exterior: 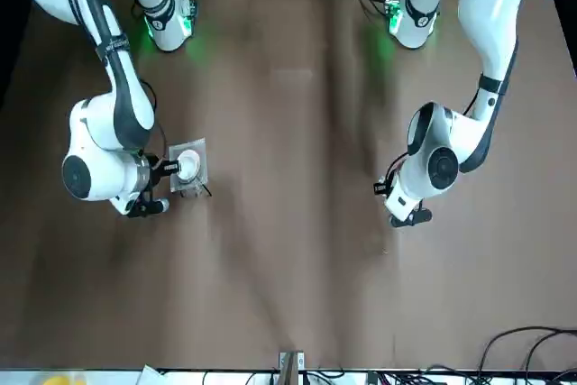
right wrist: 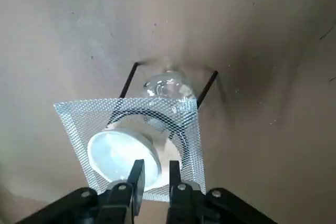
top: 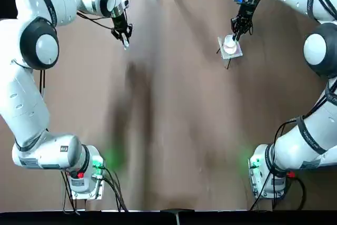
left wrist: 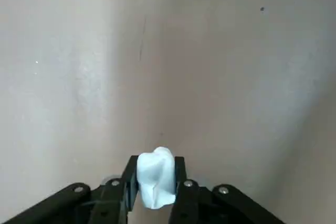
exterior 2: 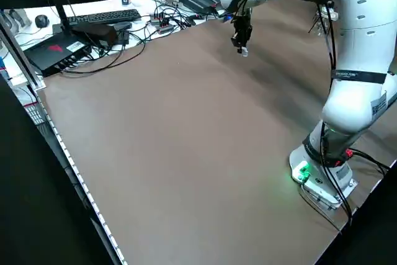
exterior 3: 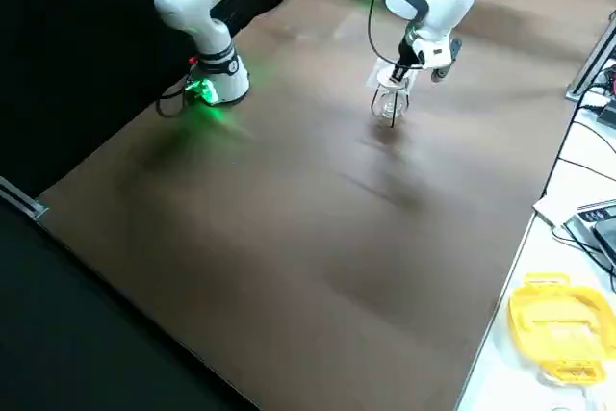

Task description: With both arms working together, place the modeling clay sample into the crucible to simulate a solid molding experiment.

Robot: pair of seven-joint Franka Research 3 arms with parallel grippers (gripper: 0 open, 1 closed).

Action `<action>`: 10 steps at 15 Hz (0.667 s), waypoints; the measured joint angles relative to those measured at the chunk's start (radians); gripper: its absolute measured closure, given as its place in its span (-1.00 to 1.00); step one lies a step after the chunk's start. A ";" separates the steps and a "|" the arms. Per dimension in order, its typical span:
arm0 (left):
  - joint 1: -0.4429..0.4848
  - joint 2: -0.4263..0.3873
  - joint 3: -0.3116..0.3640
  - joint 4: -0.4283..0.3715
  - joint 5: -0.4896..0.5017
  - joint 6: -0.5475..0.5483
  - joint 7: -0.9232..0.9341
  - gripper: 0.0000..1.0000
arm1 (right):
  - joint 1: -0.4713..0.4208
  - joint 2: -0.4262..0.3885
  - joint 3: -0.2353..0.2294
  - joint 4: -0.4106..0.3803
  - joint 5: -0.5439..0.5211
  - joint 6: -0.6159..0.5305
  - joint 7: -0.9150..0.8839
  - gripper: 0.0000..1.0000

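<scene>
You had the clay sample [left wrist: 156, 179] pinched in the left gripper [left wrist: 157, 159], needing carrying to the crucible [right wrist: 114, 155] beside the right gripper's [right wrist: 157, 162] fingers.

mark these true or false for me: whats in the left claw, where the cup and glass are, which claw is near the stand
1. The left claw holds the whitish clay lump between its fingers. True.
2. The clay is already in the white cup. False: it is in the left claw, away from the cup.
3. The cup is on the wire mesh. True.
4. The glass vessel sits on top of the mesh. False: it is below it.
5. The right claw is by the mesh. True.
</scene>
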 joint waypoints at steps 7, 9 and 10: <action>0.004 -0.015 -0.047 0.030 0.000 -0.048 -0.064 0.37 | 0.002 0.020 0.002 -0.001 0.000 -0.003 -0.007 0.55; 0.004 -0.021 -0.064 0.070 0.000 -0.109 -0.093 0.37 | 0.002 0.020 0.002 -0.001 0.000 -0.003 -0.008 0.72; 0.004 -0.024 -0.074 0.092 0.000 -0.137 -0.109 0.37 | 0.002 0.020 0.002 -0.001 0.000 -0.003 -0.012 0.74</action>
